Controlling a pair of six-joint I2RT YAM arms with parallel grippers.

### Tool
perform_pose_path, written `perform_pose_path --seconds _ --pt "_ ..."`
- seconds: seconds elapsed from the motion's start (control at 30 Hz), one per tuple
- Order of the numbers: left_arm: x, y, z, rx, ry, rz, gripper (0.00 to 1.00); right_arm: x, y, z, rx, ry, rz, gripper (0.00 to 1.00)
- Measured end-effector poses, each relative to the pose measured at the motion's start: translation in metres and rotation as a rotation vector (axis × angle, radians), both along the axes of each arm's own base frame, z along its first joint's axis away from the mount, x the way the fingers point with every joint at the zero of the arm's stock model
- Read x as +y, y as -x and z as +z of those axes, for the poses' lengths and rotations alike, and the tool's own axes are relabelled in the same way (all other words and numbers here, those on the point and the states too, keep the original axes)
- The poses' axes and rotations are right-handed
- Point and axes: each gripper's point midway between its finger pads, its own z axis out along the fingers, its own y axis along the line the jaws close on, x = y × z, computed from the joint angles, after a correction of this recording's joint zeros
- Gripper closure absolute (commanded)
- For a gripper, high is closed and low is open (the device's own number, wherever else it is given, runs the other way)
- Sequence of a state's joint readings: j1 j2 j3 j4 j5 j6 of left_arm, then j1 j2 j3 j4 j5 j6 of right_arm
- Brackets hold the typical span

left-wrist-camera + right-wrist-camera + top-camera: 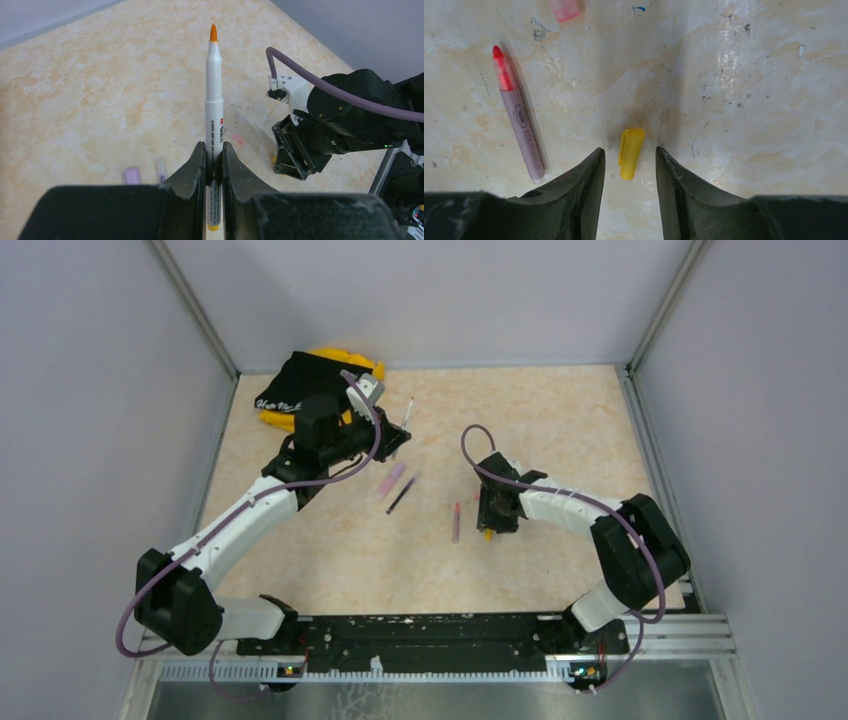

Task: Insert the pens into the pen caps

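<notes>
Pen, white (214, 100), orange tip outward, clenched at barrel by left hand (214, 150), raised above surface (100, 100), just left of centre; tip left exposed, likely for capping. Right hand (629, 150) spread, low astride yellow cap (631, 145) lying mid-right, apparently for pickup.

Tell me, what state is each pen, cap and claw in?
white pen, uncapped, held
left gripper, shut on white pen
right gripper, open over yellow cap
yellow cap, lying loose
red pen, uncapped, lying flat
pink cap, loose
black pen, lying flat
lilac piece, loose
</notes>
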State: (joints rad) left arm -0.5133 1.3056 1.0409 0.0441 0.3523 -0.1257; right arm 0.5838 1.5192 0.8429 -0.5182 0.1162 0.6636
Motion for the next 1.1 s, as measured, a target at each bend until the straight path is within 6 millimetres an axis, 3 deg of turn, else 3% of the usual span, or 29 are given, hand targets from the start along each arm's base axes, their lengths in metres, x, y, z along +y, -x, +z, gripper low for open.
perform_pose_path --seconds 0.7,1.1 --pt "0.0025 0.0010 0.0059 -0.013 0.007 0.004 0.99 -0.0016 -0.0030 -0.0073 0.033 0.044 0.008 0.74" --pt "0.0031 0.0007 0.0062 -0.014 0.007 0.006 0.99 -0.0036 -0.0060 -0.0058 0.019 0.060 0.023 1.00"
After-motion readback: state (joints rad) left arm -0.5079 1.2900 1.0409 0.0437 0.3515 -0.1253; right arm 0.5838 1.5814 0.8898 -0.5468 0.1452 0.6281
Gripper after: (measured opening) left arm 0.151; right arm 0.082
